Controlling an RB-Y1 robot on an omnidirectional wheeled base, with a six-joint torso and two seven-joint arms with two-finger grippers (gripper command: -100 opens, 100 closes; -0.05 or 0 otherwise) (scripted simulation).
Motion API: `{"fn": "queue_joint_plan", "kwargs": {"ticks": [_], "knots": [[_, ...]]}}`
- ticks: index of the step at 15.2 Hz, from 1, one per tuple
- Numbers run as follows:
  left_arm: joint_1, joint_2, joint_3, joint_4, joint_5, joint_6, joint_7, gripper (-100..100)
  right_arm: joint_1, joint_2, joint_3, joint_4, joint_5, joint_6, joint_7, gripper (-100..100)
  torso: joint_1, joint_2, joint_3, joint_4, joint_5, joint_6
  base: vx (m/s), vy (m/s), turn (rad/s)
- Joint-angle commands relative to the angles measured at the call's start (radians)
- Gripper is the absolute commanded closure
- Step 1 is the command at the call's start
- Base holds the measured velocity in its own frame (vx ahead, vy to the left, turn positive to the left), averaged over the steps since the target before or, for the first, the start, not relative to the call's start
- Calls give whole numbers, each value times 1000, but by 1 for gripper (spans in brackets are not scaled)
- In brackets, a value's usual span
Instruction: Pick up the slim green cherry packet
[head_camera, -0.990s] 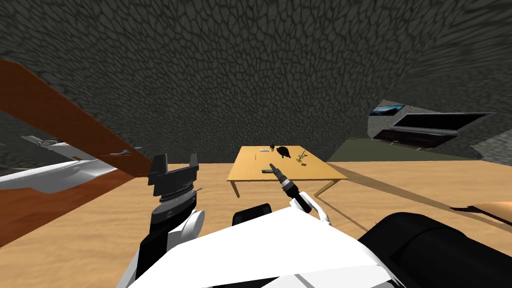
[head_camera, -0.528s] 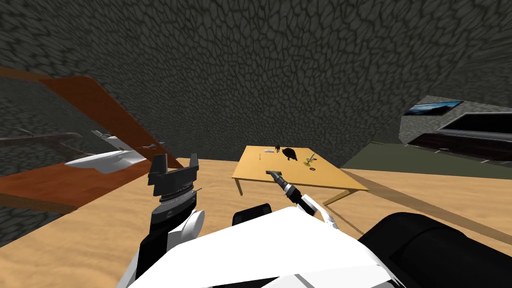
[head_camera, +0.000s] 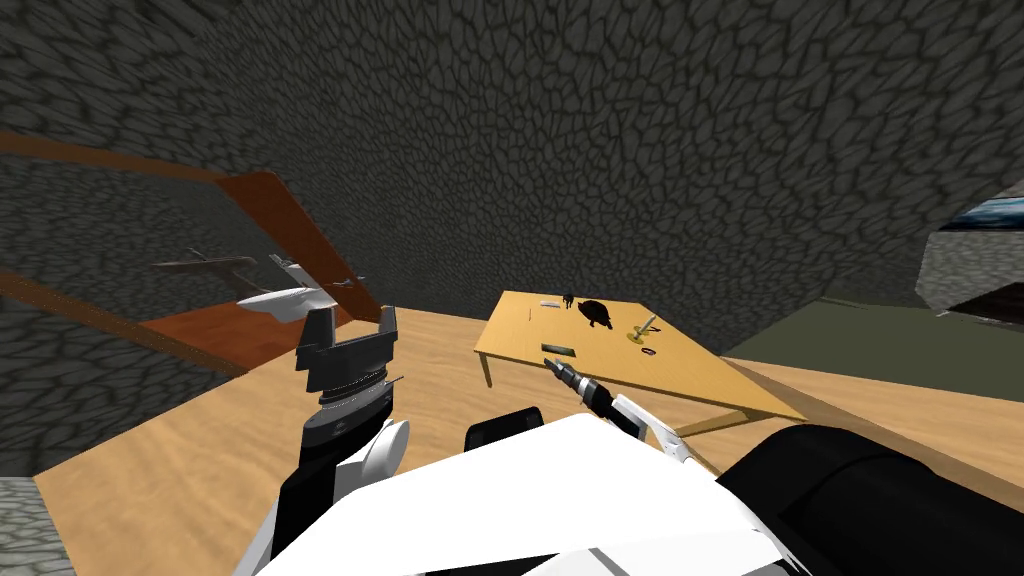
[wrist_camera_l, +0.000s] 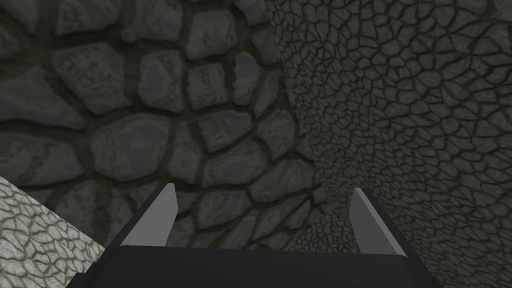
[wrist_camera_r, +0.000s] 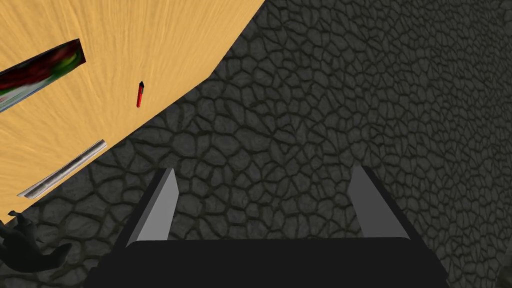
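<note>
The slim packet (head_camera: 560, 349), printed dark red and green, lies flat near the front edge of a low tan table (head_camera: 690, 375). In the right wrist view the packet (wrist_camera_r: 42, 75) shows on the tabletop off to one side of the fingers, not between them. My right gripper (head_camera: 552, 364) reaches toward the table's front edge, its tip just short of the packet. Its fingers stand open with nothing between them, the right gripper (wrist_camera_r: 265, 205) facing the stone wall. My left gripper (head_camera: 347, 325) is raised at my left, open and holding nothing, as the left gripper (wrist_camera_l: 262, 215) also shows in its wrist view.
On the table lie a red pen (wrist_camera_r: 140, 94), a flat grey strip (wrist_camera_r: 65, 170), a dark turtle-like figure (head_camera: 596, 313), a yellowish item (head_camera: 640, 330) and a small ring (head_camera: 648, 351). A brown shelf (head_camera: 290, 235) with a white model plane (head_camera: 290, 297) stands left. A dark rounded bulk (head_camera: 870, 490) sits lower right.
My base and head have turned, so table and shelf have slid rightward in view. The right gripper's tip, earlier over the packet, now sits just short of it. Both grippers stay open.
</note>
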Motion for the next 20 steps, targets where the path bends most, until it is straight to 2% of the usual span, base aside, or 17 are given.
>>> {"fn": "queue_joint_plan", "kwargs": {"ticks": [1, 2, 3, 5, 6, 7, 8, 9, 10, 12, 13, 15, 16, 17, 18, 19, 20], "knots": [[0, 0, 0, 0, 0, 0, 0, 0, -7, -23, 19, 50, 14, -11, 10, -100, 0, 0, 0, 0, 0, 0, 7, 10, 258], [0, 0, 0, 0, 0, 0, 0, 0, -7, -23, 19, 62, 14, -11, 10, -100, 0, 0, 0, 0, 0, 0, 7, 2, 70], [0, 0, 0, 0, 0, 0, 0, 0, -10, -64, 45, 87, 32, -14, 17, -100, 0, 0, 0, 0, 0, 1, 7, 13, 262], [0, 0, 0, 0, 0, 0, 0, 0, -10, -64, 45, 114, 32, -14, 17, -100, 0, 0, 0, 0, 0, 0, 10, 7, 165], [0, 0, 0, 0, 0, 0, 0, 0, -14, -103, 71, 153, 50, -18, 25, -100, 0, 0, 0, 0, 0, 1, 12, 12, 210], [0, 0, 0, 0, 0, 0, 0, 0, -14, -105, 71, 165, 50, -18, 25, -100, 0, 0, 0, 0, 0, 0, 13, 11, 267], [0, 0, 0, 0, 0, 0, 0, 0, -17, -137, 97, 213, 68, -22, 33, -100, 0, -1, 0, 0, 0, 0, 15, 13, 300], [0, 0, 0, 0, 0, 0, 0, 0, -17, -144, 97, 217, 68, -22, 33, -100, 0, -1, 0, 0, 0, 0, 17, 11, 253], [0, 0, 0, 0, 0, 0, 0, 0, -20, -176, 124, 246, 86, -26, 41, -100, 0, -1, 0, 0, 0, 1, 19, 14, 322], [0, 0, 0, 0, 0, 0, 0, 0, -20, -183, 124, 268, 86, -26, 41, -100, 0, -1, -1, 0, 0, 0, 17, 7, 181], [0, 0, 0, 0, 0, 0, 0, 0, -24, -219, 151, 298, 104, -30, 48, -100, 0, -1, 0, 0, 0, 1, 16, 14, 240], [0, 0, 0, 0, 0, 0, 0, 0, -24, -219, 151, 318, 104, -30, 48, -100, 0, -1, -1, 0, 0, 0, 15, 9, 186], [0, 0, 0, 0, 0, 0, 0, 0, -27, -254, 178, 361, 122, -34, 56, -100, 0, -1, 0, 0, 0, 1, 14, 12, 234], [0, 0, 0, 0, 0, 0, 0, 0, -27, -254, 178, 368, 122, -34, 56, -100, 0, -1, 0, 0, 0, 0, 17, 10, 265], [0, 0, 0, 0, 0, 0, 0, 0, -31, -288, 205, 412, 140, -38, 63, -100, 0, -1, -1, 0, 0, 0, 23, 11, 352], [0, 0, 0, 0, 0, 0, 0, 0, -31, -288, 205, 417, 140, -38, 63, -100, 0, -1, -1, 0, 0, 0, 27, 5, 271], [0, 0, 0, 0, 0, 0, 0, 0, -34, -318, 232, 455, 158, -42, 71, -100, 0, -1, -1, 0, 0, 1, 31, 11, 295]]}}
